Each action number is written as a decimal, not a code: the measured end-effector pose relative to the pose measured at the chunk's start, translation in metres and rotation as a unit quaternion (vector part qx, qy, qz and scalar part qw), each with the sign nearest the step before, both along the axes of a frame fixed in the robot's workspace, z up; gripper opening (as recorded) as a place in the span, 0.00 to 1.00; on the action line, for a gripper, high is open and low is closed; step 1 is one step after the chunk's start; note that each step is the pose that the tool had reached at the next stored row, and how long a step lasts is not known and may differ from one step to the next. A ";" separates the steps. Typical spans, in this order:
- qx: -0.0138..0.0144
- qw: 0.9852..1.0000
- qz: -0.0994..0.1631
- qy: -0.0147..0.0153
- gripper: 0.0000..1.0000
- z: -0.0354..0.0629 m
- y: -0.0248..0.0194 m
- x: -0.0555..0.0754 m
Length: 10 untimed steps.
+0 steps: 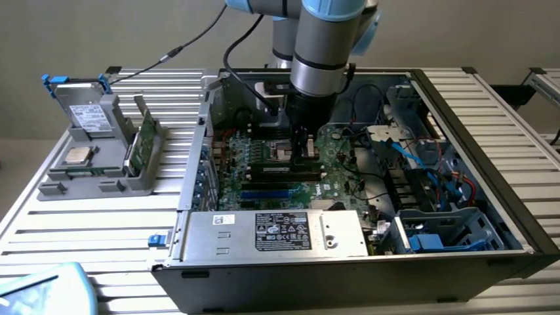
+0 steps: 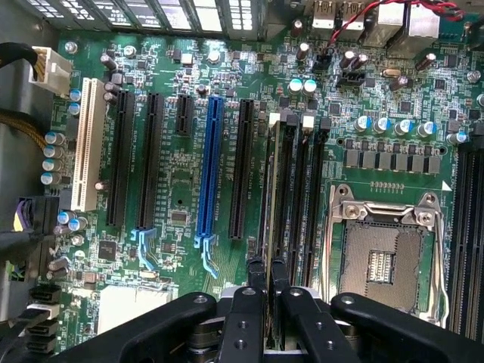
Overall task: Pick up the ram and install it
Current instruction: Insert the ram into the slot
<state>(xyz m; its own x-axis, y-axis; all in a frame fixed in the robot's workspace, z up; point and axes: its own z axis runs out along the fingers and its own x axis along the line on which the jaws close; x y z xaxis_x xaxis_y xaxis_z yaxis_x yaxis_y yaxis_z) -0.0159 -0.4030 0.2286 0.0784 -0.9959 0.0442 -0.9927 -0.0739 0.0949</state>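
Slatted tabletop (image 1: 96,226) holds an open case (image 1: 350,289), a grey holder (image 1: 98,172) at its nine o'clock in the exterior view. Inside, the end effector (image 2: 268,274) pinches the ram (image 2: 271,189).

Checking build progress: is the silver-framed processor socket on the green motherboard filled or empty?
Empty: the silver-framed processor socket shows a bare dark contact field inside its metal frame, with no chip seated.

Green motherboard (image 2: 181,162), black gripper (image 2: 268,266), black slots (image 2: 151,159), one blue slot (image 2: 209,166), one white slot (image 2: 85,144).

Silver arm (image 1: 319,65), light-blue joint caps (image 1: 337,8), black cable (image 1: 240,39), black hand (image 2: 267,269)
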 end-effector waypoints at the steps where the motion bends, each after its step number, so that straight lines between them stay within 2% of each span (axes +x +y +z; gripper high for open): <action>1: 0.000 1.000 0.000 0.000 0.14 -0.0003 0.0000 0.000; 10: 0.000 1.000 -0.003 0.000 0.14 -0.0013 0.0000 0.000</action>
